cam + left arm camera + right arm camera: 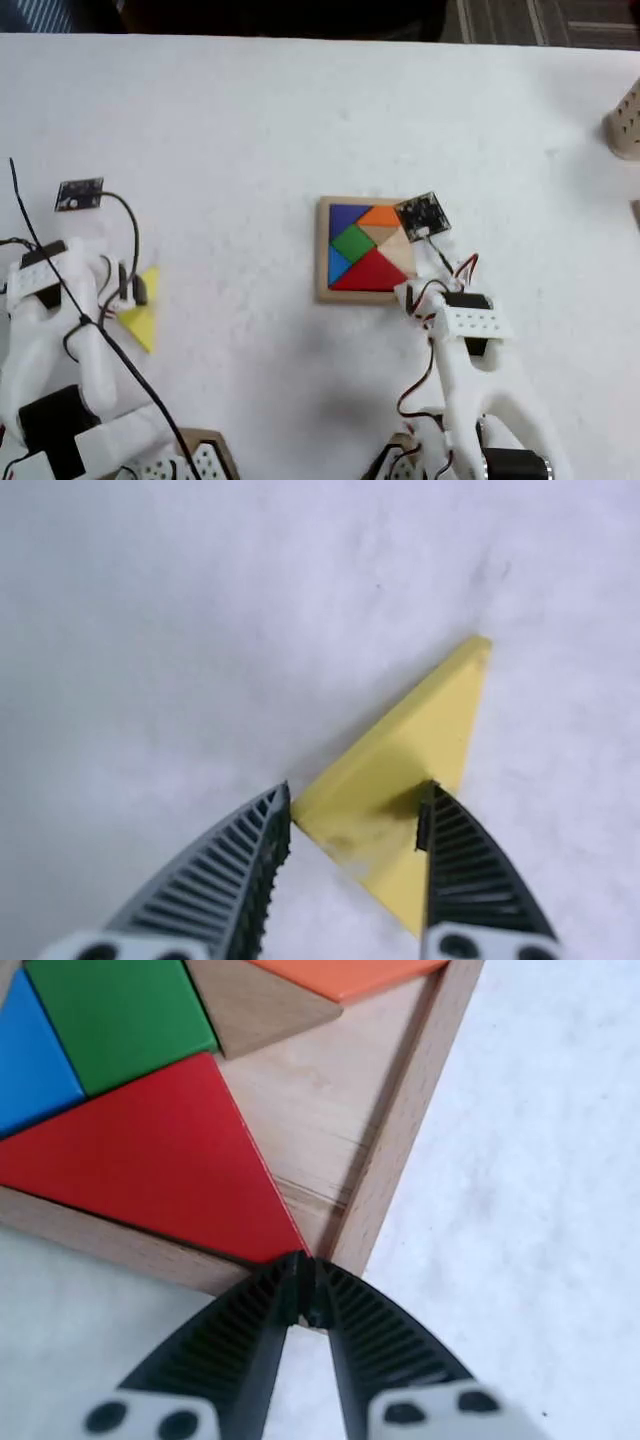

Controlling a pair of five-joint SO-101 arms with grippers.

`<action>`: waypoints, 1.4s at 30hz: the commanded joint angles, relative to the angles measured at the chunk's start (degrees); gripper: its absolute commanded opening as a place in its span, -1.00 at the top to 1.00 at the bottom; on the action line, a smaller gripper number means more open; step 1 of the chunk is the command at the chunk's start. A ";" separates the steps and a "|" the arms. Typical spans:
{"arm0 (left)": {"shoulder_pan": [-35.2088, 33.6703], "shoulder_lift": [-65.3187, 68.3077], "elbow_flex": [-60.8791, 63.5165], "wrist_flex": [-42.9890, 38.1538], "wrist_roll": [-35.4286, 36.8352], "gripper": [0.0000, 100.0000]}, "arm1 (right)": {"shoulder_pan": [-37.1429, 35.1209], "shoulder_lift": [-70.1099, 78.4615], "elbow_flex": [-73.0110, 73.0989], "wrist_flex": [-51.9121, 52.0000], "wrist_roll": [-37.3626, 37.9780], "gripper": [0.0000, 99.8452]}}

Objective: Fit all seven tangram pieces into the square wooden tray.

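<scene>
Left gripper (355, 805) low at frame left, jaws parted astride the yellow triangle (420, 730) flat on the tabletop (150, 630), right gripper (308, 1280) pinched closed at the lower right corner of the wooden tray (410, 1130), red triangle (150, 1160), green piece (110, 1020), blue piece (30, 1060) seated inside

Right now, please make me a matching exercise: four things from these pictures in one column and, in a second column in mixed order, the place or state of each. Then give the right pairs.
Things:
1. yellow triangle
2. red triangle
3. left gripper
4. right gripper

Places or states:
A. shut, tips at a corner of the tray
B. flat on the table, outside the tray
C. open, over a loose piece
D. inside the tray

Pairs: 1-B, 2-D, 3-C, 4-A.
</scene>
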 commanded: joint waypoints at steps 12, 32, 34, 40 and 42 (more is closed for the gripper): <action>12.09 0.92 -7.65 12.22 6.24 0.67 | 0.84 0.75 -1.41 -1.27 0.18 0.96; 27.65 -13.14 -9.32 23.56 11.52 0.66 | 0.84 0.66 -1.41 -1.27 0.18 0.96; 24.48 -13.32 -10.20 23.47 11.52 0.66 | 0.84 0.66 -1.41 -1.27 0.18 0.96; 15.96 -12.88 -7.38 18.29 11.08 0.50 | 0.75 0.75 -1.41 -1.27 0.18 0.96; 14.46 -12.88 -4.48 15.30 11.43 0.34 | 0.75 0.75 -1.41 -1.27 0.18 0.96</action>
